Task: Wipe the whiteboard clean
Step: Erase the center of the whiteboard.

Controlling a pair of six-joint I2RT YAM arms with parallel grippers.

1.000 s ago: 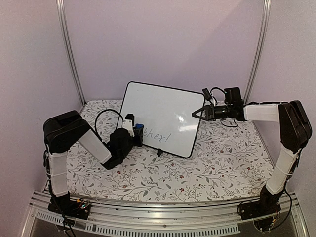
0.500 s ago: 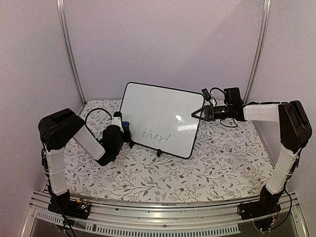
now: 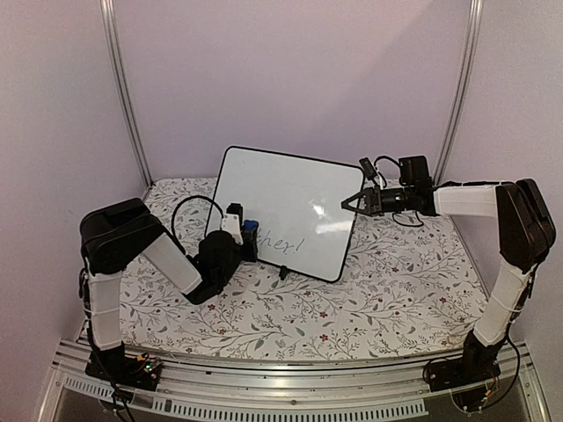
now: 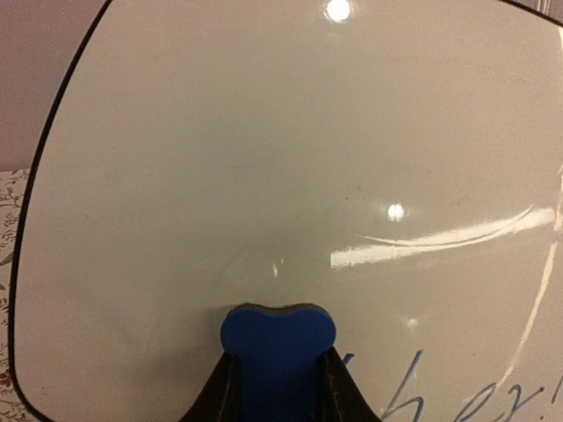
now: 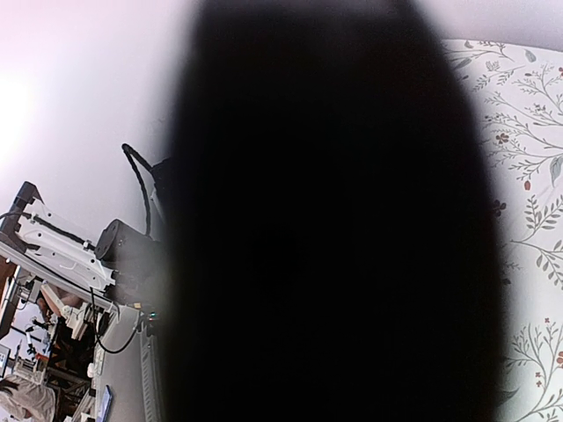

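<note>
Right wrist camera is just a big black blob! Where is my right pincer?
Observer: The right pincer is shut, with its tips at the right edge of the whiteboard, which stands propped up.
Operator: What's the other arm doing?
Observer: The left pincer holds a blue eraser pressed against the board's lower left.
Operator: Is the board clean?
Observer: No. Grey writing ending in "her!" sits just right of the eraser.
</note>
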